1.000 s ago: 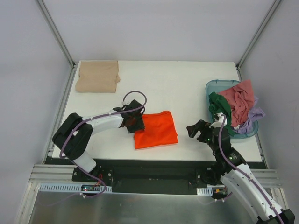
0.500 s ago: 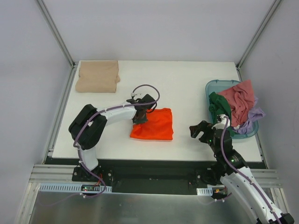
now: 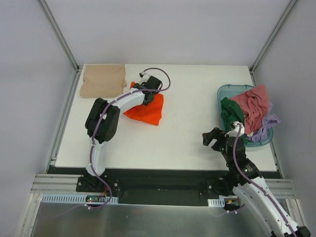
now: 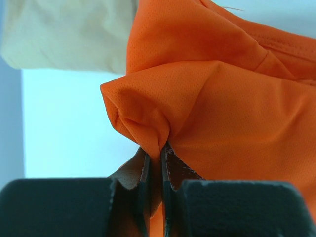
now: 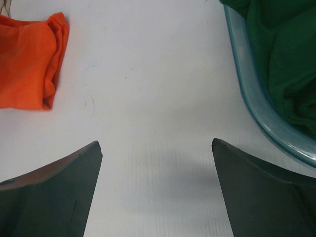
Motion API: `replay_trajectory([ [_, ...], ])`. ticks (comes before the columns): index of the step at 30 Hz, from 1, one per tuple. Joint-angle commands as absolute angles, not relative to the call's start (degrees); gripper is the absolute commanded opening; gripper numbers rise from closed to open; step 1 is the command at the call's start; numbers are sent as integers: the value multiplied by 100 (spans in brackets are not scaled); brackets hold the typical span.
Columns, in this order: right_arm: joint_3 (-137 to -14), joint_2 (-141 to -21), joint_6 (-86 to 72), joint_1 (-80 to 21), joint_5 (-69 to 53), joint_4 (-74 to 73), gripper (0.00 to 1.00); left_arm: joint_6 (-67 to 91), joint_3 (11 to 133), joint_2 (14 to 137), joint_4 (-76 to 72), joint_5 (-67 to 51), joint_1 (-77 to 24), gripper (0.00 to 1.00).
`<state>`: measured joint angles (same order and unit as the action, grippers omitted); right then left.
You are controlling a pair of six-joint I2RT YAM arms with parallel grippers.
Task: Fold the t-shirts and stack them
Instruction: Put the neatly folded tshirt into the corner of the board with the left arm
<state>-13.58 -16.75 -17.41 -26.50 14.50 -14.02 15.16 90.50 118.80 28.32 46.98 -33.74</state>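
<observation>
Orange t-shirt (image 4: 222,108) pinched in left end effector (image 4: 154,157) | near tan t-shirt (image 3: 102,80) | right end effector (image 5: 155,143) agape over table (image 5: 148,74)

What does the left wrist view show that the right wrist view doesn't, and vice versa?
Left wrist only: the left pincer shut on a bunched fold of the orange t-shirt, with the tan t-shirt beyond. Right wrist only: the right pincer open, and the teal tub holding a dark green shirt. Both: the orange t-shirt and the white table.

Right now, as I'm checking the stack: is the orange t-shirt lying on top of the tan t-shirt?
No, the orange t-shirt is beside the tan t-shirt, pinched in the left gripper.
</observation>
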Motion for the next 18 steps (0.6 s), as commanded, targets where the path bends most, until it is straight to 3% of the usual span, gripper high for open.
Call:
replay_trajectory([
  [1, -1556, -1600, -1503, -2637, 1766, -1354, 96, -365, 9474, 11962, 1735, 5010, -2787, 0],
  [6, -1564, -1600, -1433, -2637, 1863, -1354, 96, -2220, 9684, 12119, 73, 4755, -2348, 0],
  [18, -1556, -1924, -1240, -2637, 2197, -1222, 96, -3875, 11364, 12832, -122, 4676, -1670, 0],
])
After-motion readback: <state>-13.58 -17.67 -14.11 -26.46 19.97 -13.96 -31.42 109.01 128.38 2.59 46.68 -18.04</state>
